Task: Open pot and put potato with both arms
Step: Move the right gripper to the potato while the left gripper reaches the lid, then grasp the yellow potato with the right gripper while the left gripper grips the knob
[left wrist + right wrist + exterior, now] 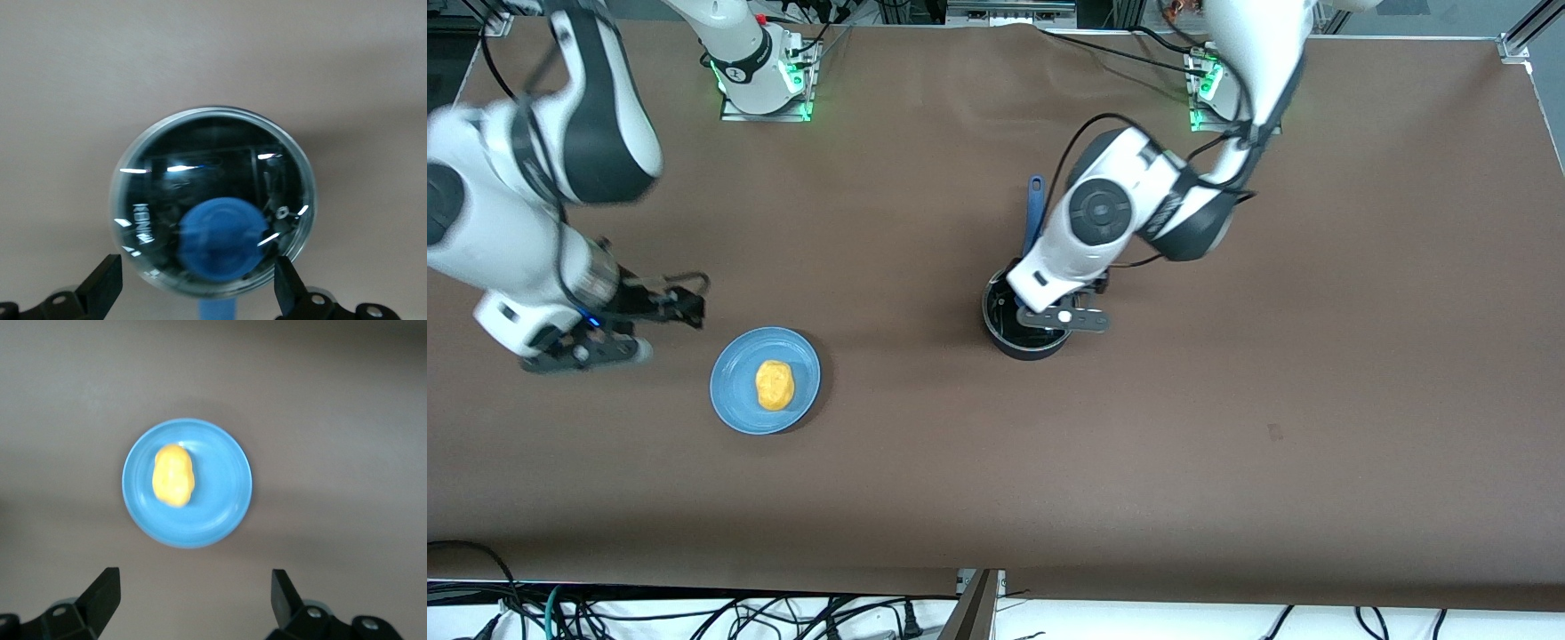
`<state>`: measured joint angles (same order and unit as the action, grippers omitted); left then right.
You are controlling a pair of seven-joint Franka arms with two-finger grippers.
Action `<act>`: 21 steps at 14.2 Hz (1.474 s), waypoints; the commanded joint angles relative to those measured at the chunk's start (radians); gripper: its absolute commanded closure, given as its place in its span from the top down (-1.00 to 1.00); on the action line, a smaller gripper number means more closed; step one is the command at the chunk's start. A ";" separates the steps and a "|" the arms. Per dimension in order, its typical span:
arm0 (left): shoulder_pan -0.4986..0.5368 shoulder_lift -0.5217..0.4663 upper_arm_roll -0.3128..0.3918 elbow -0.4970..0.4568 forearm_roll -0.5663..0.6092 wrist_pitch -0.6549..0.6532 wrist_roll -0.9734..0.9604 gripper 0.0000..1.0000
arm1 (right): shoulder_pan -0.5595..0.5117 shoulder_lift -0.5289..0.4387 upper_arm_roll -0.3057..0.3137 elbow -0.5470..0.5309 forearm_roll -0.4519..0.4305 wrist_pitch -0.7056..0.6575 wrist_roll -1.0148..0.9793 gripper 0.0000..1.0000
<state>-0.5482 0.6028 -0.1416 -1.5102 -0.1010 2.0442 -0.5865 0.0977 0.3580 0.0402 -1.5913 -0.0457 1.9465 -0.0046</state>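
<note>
The black pot (1009,342) stands mid-table, its blue handle (1034,213) pointing toward the robots' bases. Its glass lid (200,180) with the blue knob (220,240) is on it. My left gripper (1063,318) hangs over the pot, open, and in the left wrist view (198,290) its fingers (107,283) stand apart on either side of the knob, above it, holding nothing. The yellow-orange potato (775,385) lies on a blue plate (734,404). My right gripper (587,351) is open and empty above the table beside the plate, toward the right arm's end. The right wrist view shows the potato (174,475) ahead of the gripper (193,600).
The blue plate (220,513) sits nearer the front camera than the right arm's base (765,84). The left arm's base (1214,89) stands by the table's back edge. Brown table surface (1227,444) spreads around both things.
</note>
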 commanded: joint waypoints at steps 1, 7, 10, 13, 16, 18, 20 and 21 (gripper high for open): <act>-0.038 0.049 0.019 0.041 -0.011 0.046 -0.027 1.00 | -0.001 0.100 0.006 0.010 -0.003 0.109 -0.021 1.00; -0.064 0.054 0.022 0.030 0.076 0.054 -0.023 1.00 | -0.001 0.281 0.036 0.010 0.001 0.319 -0.021 1.00; -0.061 0.046 0.022 0.030 0.109 0.054 -0.018 1.00 | -0.001 0.320 0.041 0.010 0.003 0.324 -0.020 1.00; -0.064 0.048 0.022 0.030 0.113 0.056 -0.015 1.00 | -0.001 0.348 0.041 0.008 0.003 0.330 -0.021 1.00; -0.062 0.046 0.022 0.028 0.113 0.050 -0.012 0.25 | 0.002 0.361 0.043 0.008 0.003 0.330 -0.021 1.00; -0.062 0.043 0.022 0.028 0.113 0.048 -0.012 -0.20 | 0.002 0.369 0.047 0.008 0.003 0.331 -0.021 1.00; -0.062 0.037 0.022 0.031 0.113 0.024 -0.012 -0.21 | 0.004 0.369 0.056 0.008 0.003 0.336 -0.020 0.78; -0.062 0.025 0.022 0.034 0.113 -0.002 -0.010 -0.21 | 0.004 0.369 0.059 0.008 0.003 0.335 -0.017 0.39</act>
<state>-0.6003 0.6490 -0.1269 -1.4923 -0.0016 2.0975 -0.6026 0.1054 0.7188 0.0864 -1.5942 -0.0454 2.2721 -0.0144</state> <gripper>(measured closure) 0.401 0.044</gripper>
